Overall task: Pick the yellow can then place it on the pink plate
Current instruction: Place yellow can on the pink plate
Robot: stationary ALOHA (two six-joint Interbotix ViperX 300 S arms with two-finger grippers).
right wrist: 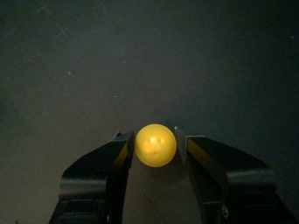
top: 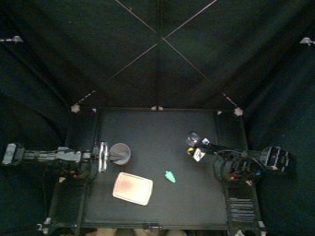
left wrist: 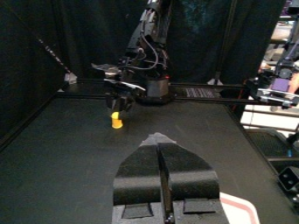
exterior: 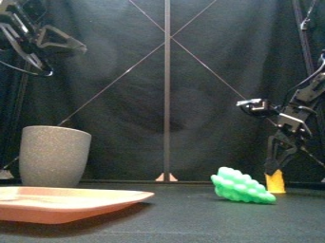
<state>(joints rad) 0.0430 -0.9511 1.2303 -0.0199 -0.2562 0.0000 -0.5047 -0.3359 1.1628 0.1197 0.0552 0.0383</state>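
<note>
Right arm is reaching in from the right, bent down low over the table, forearm angled toward the far right part of it. The right gripper points down at the yellow can, jaws apart, one on either side of it. A thin dark sliver shows on each flank in the right wrist view, so it straddles the can rather than squeezing it. The can stands upright on the table, at the right and toward the far side, well apart from the pink plate.

Over on the left, the left arm sits high and folded back, and the left gripper has its jaws pressed together with nothing between them. From above, it hangs over the grey speckled cup.

The count: one yellow can, one pink plate lying flat at the near left, one grey speckled cup upright behind it, and one green bumpy toy lying on the table, just left of the can and nearer the front.
</note>
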